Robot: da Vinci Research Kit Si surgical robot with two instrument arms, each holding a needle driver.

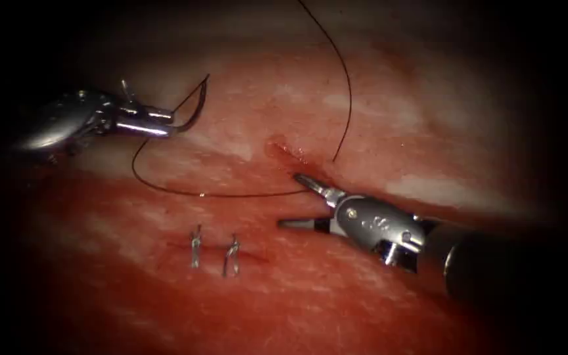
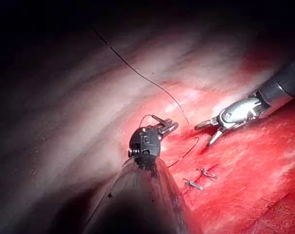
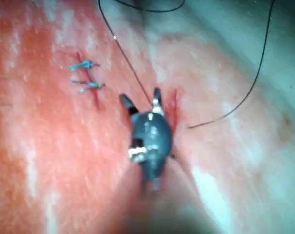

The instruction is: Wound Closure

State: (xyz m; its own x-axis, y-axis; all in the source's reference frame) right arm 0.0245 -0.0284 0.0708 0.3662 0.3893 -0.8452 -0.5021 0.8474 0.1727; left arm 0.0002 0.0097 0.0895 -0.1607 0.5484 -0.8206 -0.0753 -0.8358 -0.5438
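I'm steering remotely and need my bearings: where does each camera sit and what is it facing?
Endoscope: above and in front of the cut; left tool grips the needle clear of the tissue, right tool open, empty.
Left wrist: along its shaft at its tool.
Right wrist: along its shaft at its open tool.
All share the thread and two finished stitches.

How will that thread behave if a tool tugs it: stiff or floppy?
Probably floppy: the thread lies in loose curves over the tissue. Likely light, running through the tissue at the cut from the needle, which the left tool holds clear of the tissue. Right tool open, holding nothing.
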